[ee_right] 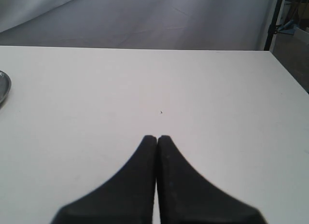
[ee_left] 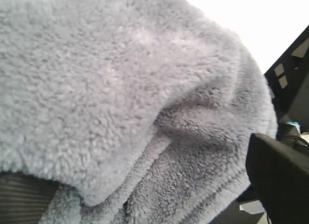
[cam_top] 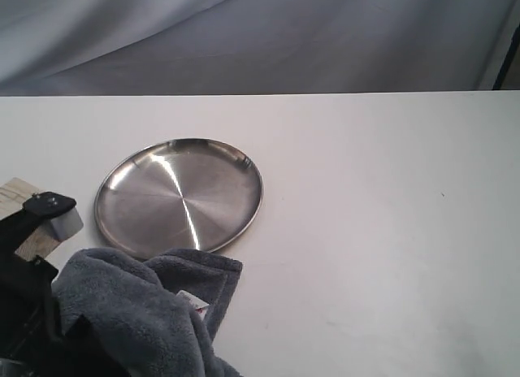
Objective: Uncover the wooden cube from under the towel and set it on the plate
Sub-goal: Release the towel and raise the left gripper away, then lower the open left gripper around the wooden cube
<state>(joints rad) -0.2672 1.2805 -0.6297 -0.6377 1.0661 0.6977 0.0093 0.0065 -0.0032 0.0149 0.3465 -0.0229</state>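
Observation:
The plate (cam_top: 179,197), a shiny steel dish, lies left of centre on the table; a sliver of its rim (ee_right: 4,86) shows in the right wrist view. The grey-blue towel (cam_top: 142,304) is heaped at the front left beside my left arm, its white tag (cam_top: 193,301) showing. At the far left edge stands the wooden cube (cam_top: 18,195), uncovered and partly crossed by a black arm part (cam_top: 49,203). In the left wrist view the towel (ee_left: 120,89) fills the picture between the widely spread fingers (ee_left: 280,175) of my left gripper (ee_left: 140,175). My right gripper (ee_right: 157,138) is shut on nothing above bare table.
The white table (cam_top: 382,231) stretches to the right of the plate. A grey cloth backdrop (cam_top: 260,36) hangs behind the table's far edge. A dark stand (cam_top: 508,64) rises at the far right.

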